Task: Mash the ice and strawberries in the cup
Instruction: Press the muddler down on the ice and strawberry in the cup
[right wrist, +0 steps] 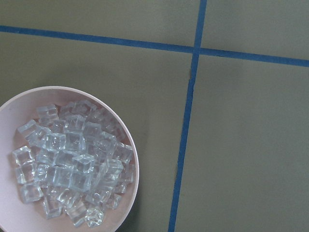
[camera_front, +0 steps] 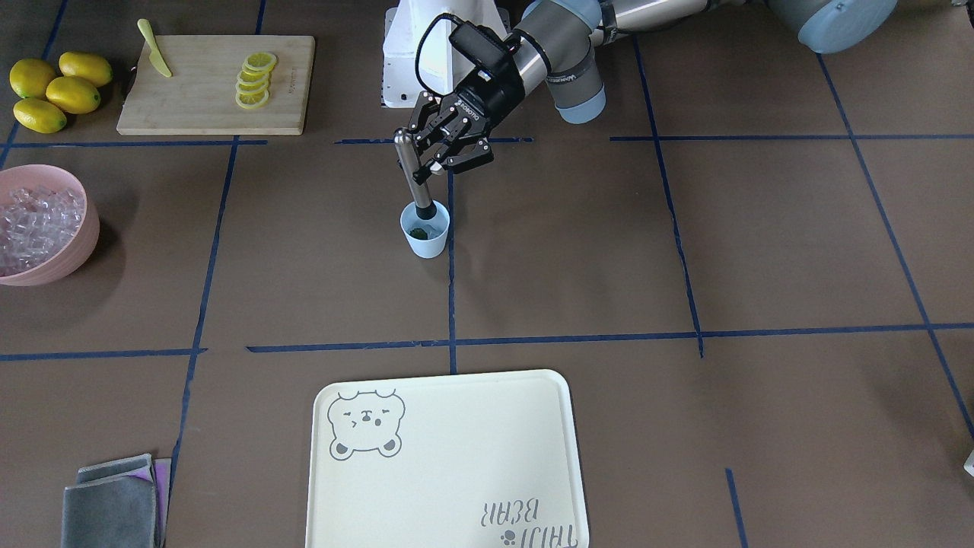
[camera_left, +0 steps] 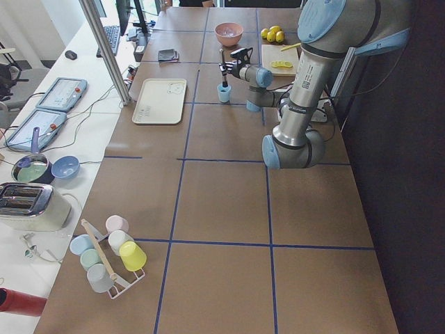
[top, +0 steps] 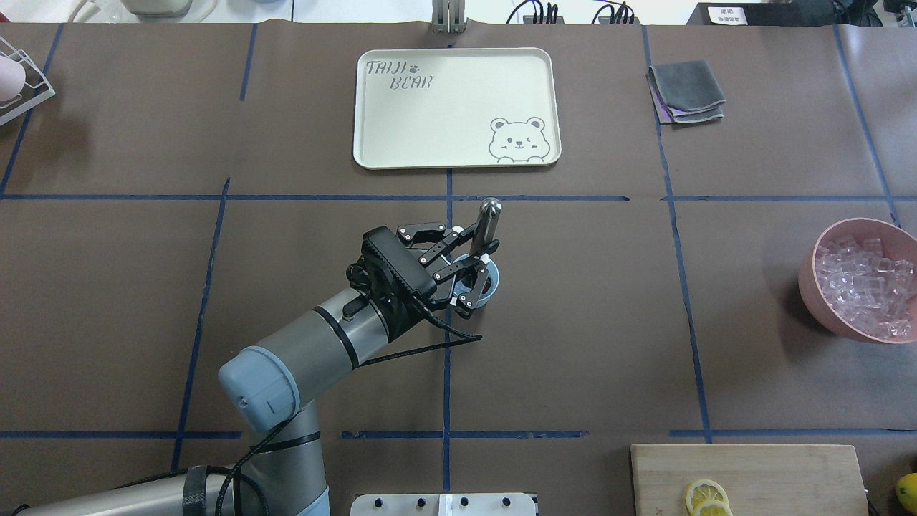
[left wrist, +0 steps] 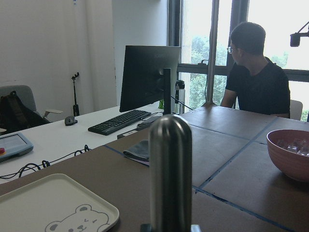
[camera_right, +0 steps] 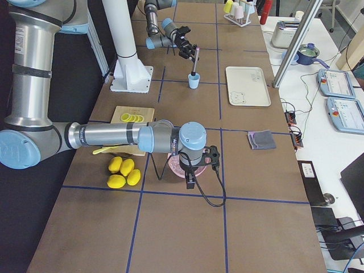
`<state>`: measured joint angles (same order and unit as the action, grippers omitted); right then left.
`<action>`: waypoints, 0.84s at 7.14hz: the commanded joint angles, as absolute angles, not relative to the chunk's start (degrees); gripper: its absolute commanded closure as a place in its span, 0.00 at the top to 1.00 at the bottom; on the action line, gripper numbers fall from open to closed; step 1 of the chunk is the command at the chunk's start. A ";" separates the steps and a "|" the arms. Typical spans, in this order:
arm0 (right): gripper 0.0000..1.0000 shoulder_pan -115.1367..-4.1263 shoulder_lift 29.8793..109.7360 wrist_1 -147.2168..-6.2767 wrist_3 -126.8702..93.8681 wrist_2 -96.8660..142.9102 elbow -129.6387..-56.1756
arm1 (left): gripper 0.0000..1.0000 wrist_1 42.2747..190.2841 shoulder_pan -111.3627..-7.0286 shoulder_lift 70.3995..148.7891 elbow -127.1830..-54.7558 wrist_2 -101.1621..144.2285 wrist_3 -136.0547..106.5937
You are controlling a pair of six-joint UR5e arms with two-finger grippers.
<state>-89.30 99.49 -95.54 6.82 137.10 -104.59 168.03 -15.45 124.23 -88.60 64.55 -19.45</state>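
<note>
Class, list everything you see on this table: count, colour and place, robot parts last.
cup: one, pale blue, table centre.
muddler: one, steel with black tip, standing in the cup.
ice: many cubes, clear, in the bowl.
bowl: one, pink, robot's right side.
lemons: four, yellow, beside the cutting board.
lemon slices: a row, yellow, on the cutting board.
cutting board: one, wooden, near the robot's right.
knife: one, yellow-green, on the cutting board.
tray: one, cream, far side.
cloths: folded, grey over purple, far edge.
left gripper: black, shut on the muddler.
right gripper: black, near the bowl; open.
</note>
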 commanded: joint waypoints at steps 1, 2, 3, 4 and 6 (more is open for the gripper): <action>1.00 -89.30 99.49 -95.54 6.86 137.11 -104.59 | 0.02 168.22 -15.38 124.36 -87.37 64.51 -19.42; 1.00 -89.30 99.49 -95.54 6.86 137.11 -104.59 | 0.02 168.22 -15.29 124.37 -87.10 64.51 -19.42; 1.00 -89.30 99.49 -95.54 6.86 137.11 -104.59 | 0.02 168.22 -15.29 124.63 -86.32 64.51 -19.42; 1.00 -89.30 99.49 -95.54 6.86 137.11 -104.59 | 0.02 168.22 -15.29 124.63 -85.79 64.51 -19.42; 1.00 -89.21 99.49 -95.54 6.86 137.11 -104.59 | 0.02 168.22 -14.94 124.54 -85.43 64.51 -19.42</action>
